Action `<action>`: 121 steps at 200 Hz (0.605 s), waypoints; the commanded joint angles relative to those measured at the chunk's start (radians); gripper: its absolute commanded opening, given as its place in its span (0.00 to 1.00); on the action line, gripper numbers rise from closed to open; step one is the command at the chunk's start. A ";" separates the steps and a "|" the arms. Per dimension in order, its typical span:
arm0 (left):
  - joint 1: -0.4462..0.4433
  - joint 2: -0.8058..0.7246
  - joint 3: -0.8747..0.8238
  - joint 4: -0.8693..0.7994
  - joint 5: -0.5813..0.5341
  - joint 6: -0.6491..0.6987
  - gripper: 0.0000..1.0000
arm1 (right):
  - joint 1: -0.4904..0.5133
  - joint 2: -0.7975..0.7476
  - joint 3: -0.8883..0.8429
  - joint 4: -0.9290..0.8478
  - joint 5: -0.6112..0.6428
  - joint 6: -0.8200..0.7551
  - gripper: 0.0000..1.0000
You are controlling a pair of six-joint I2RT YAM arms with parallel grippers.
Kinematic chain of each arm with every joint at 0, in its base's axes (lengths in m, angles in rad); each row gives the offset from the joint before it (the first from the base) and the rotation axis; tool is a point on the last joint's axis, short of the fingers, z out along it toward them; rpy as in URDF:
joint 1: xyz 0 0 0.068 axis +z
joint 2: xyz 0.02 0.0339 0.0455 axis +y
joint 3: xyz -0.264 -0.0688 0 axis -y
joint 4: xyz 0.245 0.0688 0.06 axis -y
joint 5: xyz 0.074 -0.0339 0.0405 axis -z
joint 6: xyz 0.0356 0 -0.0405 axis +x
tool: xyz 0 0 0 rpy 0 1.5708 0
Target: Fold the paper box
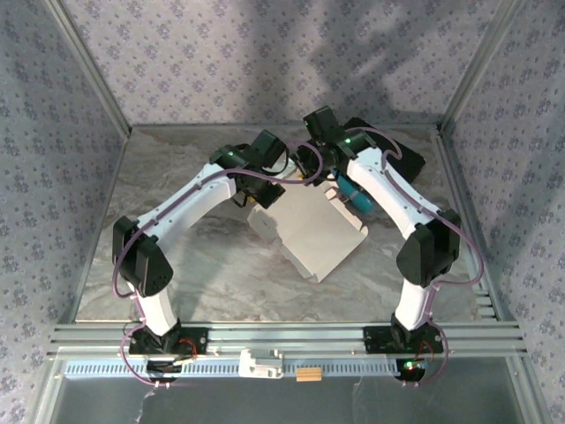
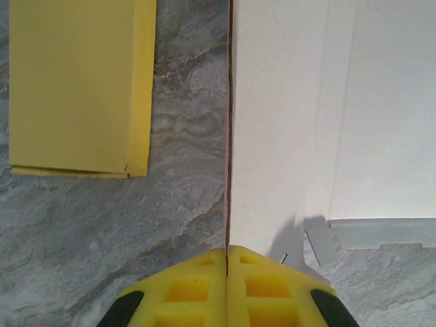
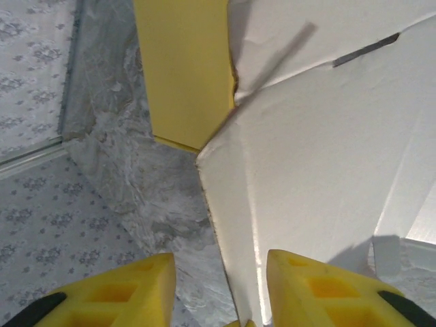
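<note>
Marble table [image 1: 203, 274], paper box [image 1: 309, 234] diagonal, left gripper [image 2: 227, 253] pinching its edge, right gripper [image 3: 219, 262] parted astride it

A yellow flat rectangular slab [image 2: 75, 82] lies on the grey marble-patterned worktop [image 2: 136, 238]; floral-patterned grey wall panels [image 1: 265, 53] stand around it.

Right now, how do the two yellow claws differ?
The left gripper is shut, pinching the paper box edge; the right gripper is open, jaws straddling a flap. The left gripper meets a flat panel, the right gripper a creased corner. Both have yellow fingers.
</note>
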 commanded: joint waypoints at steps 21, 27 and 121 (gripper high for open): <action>-0.031 0.019 0.067 -0.024 -0.026 0.037 0.00 | -0.005 0.048 0.033 -0.058 -0.007 -0.030 0.35; -0.032 0.020 0.070 -0.024 -0.028 0.039 0.00 | -0.006 0.052 0.029 -0.057 -0.011 -0.030 0.35; -0.053 0.039 0.091 -0.043 -0.044 0.052 0.00 | 0.002 0.042 0.023 -0.051 -0.006 -0.043 0.25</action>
